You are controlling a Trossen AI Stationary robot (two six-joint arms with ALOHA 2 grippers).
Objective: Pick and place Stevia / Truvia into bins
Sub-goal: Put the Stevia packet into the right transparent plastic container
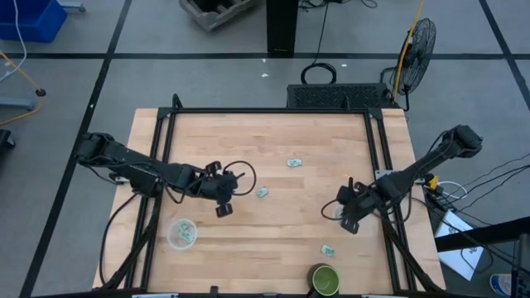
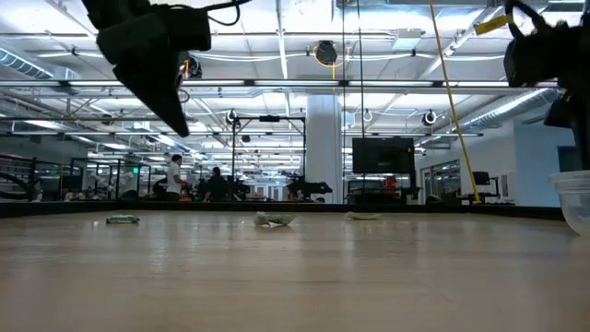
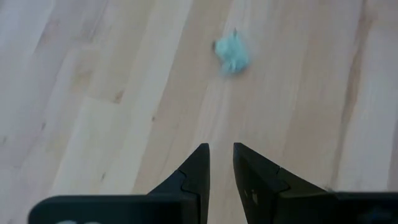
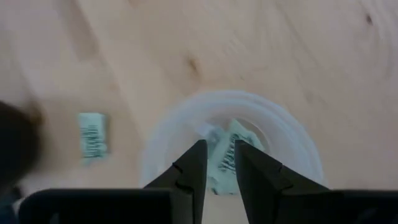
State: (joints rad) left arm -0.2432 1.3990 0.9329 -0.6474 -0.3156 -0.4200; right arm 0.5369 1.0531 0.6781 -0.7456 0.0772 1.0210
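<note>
Pale green-and-white Stevia packets lie flat on the wood: one (image 1: 262, 192) just right of my left gripper (image 1: 222, 209), one farther back (image 1: 294, 162), one near the front (image 1: 329, 249). In the left wrist view, that first packet (image 3: 232, 53) lies ahead of the left gripper (image 3: 221, 149), whose fingers stand a narrow gap apart with nothing between them. My right gripper (image 1: 349, 222) hovers over a clear cup (image 4: 283, 121) with packets (image 4: 241, 134) inside. It (image 4: 219, 146) is also narrowly open, and a loose packet (image 4: 92, 135) lies beside the cup. A second clear cup (image 1: 182, 233), also holding packets, stands front left.
A dark green cup (image 1: 325, 280) stands at the near edge, right of centre. Black frame rails (image 1: 383, 157) run along the table's left, right and far sides. In the low view, the right-hand clear cup (image 2: 573, 198) shows at the picture's right edge, below the right arm.
</note>
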